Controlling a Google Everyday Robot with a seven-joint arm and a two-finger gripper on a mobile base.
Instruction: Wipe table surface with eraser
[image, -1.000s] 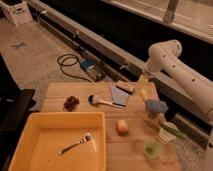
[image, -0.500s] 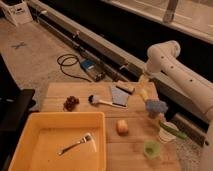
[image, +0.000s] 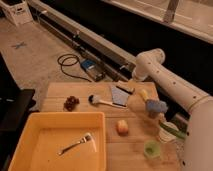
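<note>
A large yellow rectangular plastic tray fills the near left of the light-brown wooden plank table surface, and a metal fork lies inside it. Right of the tray, near the front edge, stands a small pale-green cup. Behind that is a white cup with something green lying across it. A round orange-pink fruit sits just beside the tray's far right corner.

Beyond the tray's far rim lie a dark cluster of grapes and a brush with a white handle. Further right of the tray rests a blue sponge-like block, with a small yellowish object just behind it. A blue-grey flat sheet lies past the brush, and the eraser, a small dark-faced oblong block, rests on the sheet's far edge, well apart from the tray.

The gripper hangs just above and right of the eraser, at the table's far edge. It cannot be told whether the gripper is parted or closed, or whether it touches the eraser. The white arm rises from the right, bends at a rounded elbow and turns down. Since a second ago, that elbow has shifted left and lower, towards the tray's side of the table.
</note>
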